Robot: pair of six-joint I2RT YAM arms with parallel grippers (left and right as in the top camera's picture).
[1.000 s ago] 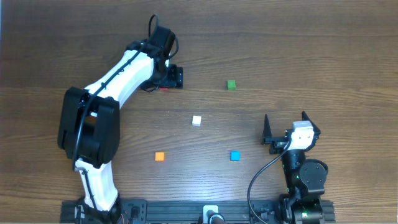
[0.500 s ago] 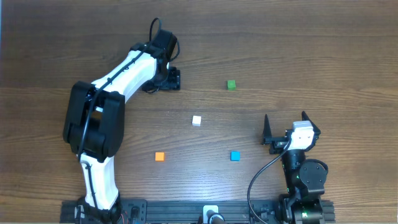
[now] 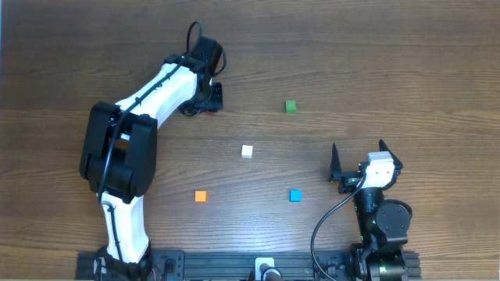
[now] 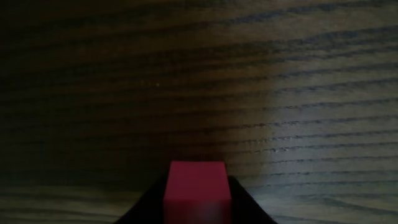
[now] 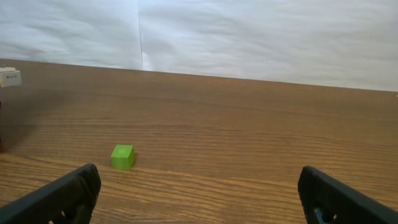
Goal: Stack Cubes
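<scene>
1. Wooden table (image 3: 437, 62): dark brown grain, bearing both arms and all the cubes.

2. Left arm (image 3: 156, 90): white and black, standing at the table's near left and stretched far up toward the back of the table.

3. Right arm (image 3: 379, 218): black with a white wrist block, folded close above its own base at the near right.

4. Left gripper (image 3: 212, 99): at the far left-centre of the table, low over the wood. Its fingers are clenched on the red cube (image 4: 197, 180), one dark finger against each side face. Whether the cube touches the table cannot be told.

5. Right gripper (image 3: 358, 150): fingers spread wide with nothing between them, well apart from every cube. Its wrist view faces across the table toward the green cube.

6. Green cube (image 3: 291, 106): alone at the far centre-right, to the right of the left gripper.

7. White cube (image 3: 247, 151): near the table's middle, between the green cube and the orange cube.

8. Orange cube (image 3: 201, 197): near centre-left, close beside the left arm's lower link.

9. Blue cube (image 3: 295, 195): near centre-right, level with the orange cube and nearest to the right arm.
</scene>
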